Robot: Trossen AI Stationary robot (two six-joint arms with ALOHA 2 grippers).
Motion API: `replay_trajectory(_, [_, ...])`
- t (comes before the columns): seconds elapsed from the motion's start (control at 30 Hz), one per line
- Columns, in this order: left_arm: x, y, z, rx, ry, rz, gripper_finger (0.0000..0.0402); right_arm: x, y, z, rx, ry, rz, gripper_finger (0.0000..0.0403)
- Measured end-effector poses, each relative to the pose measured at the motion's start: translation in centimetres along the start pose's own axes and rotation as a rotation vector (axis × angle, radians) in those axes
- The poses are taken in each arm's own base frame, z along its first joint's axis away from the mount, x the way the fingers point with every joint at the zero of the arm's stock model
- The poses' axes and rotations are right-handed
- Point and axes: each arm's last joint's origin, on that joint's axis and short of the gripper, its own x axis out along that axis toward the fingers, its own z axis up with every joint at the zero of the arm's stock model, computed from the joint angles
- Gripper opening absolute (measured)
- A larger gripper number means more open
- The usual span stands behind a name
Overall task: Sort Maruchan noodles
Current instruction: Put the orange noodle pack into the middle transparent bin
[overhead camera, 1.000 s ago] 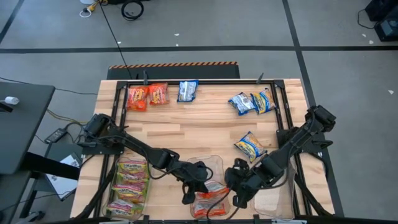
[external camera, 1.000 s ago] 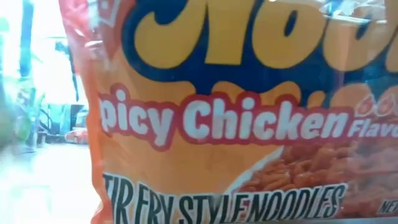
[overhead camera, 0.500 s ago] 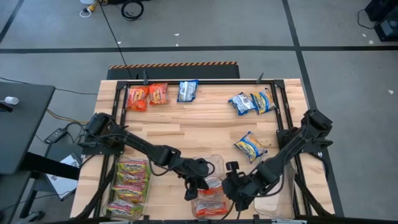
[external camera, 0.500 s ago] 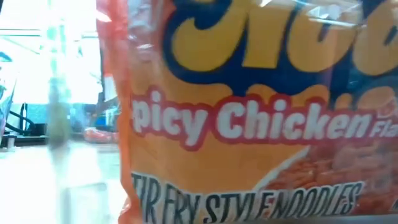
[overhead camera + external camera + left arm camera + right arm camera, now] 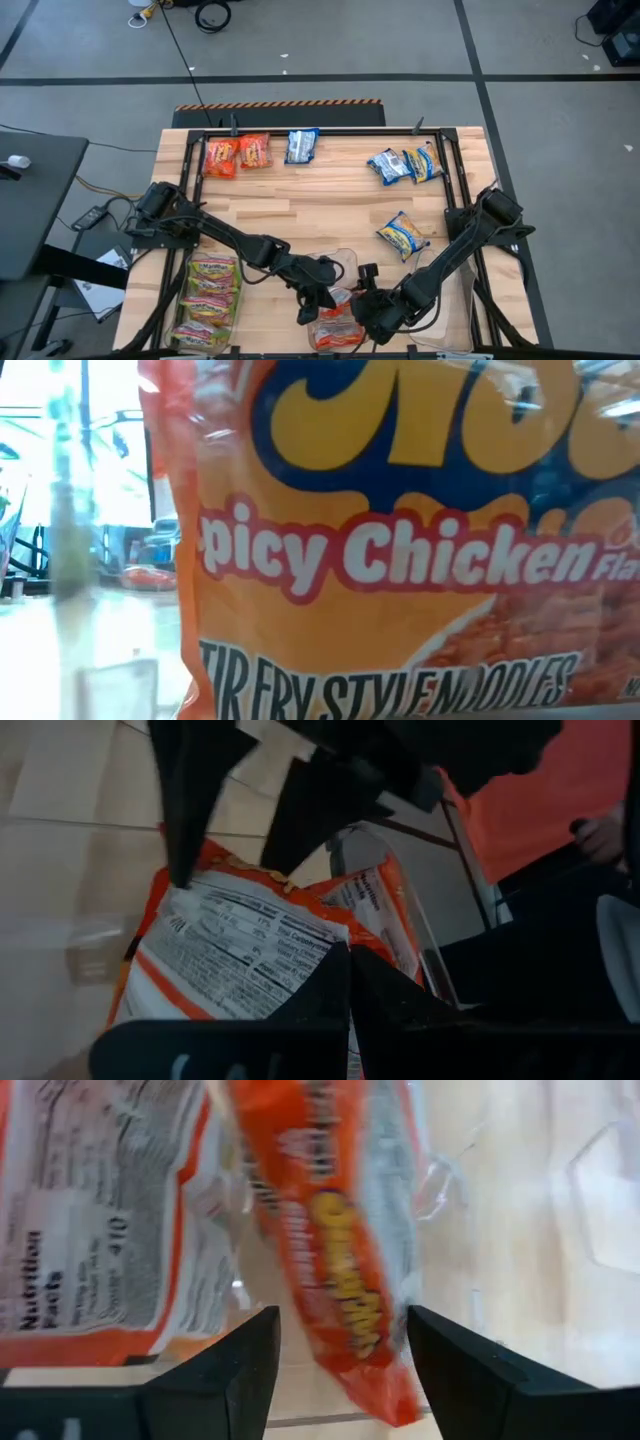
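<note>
Step in hand, by my read: orange-red pkts going into the middle clear bin (image 5: 345, 262) at the table's near edge. Both arms meet over it.

Right gripper (image 5: 340, 1345): fingers spread wide, nothing clamped. An orange-red pkt (image 5: 335, 1230) stands on edge just ahead of the gap, fingers now closing toward it. A second orange-red pkt (image 5: 90, 1220) lies beside it, nutrition panel up.

Left gripper (image 5: 348, 982): fingers shut tight together, tips against the panel-up pkt in the left wrist view; whether it pinches the wrapper or only presses it, can't tell.

Other stock, high view:
- green-yellow pkts (image 5: 208, 298) stacked in the left bin, near-left corner.
- two orange-red pkts (image 5: 237, 154) loose at far-left edge.
- one blue pkt (image 5: 301, 146) far-centre.
- blue-and-yellow pair (image 5: 407, 164) far-right; one more (image 5: 403, 235) mid-right.
- right-hand clear bin (image 5: 445, 315) appears empty.

Sort approx. half done. Next move calls for the right gripper to close on the upright pkt, staying at the middle bin.

Surface: light wood-plank table (image 5: 320, 205), dark frame rail round it. Room: grey floor w/ tape lines, cables at the far side. Low view blocked by a "Spicy Chicken" pkt (image 5: 400, 560) pressed close to the lens.
</note>
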Motion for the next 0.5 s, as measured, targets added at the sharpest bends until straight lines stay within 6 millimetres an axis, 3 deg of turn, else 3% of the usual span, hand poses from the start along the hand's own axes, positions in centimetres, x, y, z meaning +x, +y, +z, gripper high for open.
replay_trajectory(0.27, [0.0, -0.3, 0.1, -0.007, 0.01, -0.052, 0.0008, -0.3, -0.3, 0.6, -0.021, -0.073, -0.056, 0.0211])
replay_trajectory(0.5, [-0.1, -0.1, 0.6, -0.002, -0.025, -0.062, 0.0008, 1.3, 0.4, 0.6, -0.038, -0.057, -0.004, 0.0196])
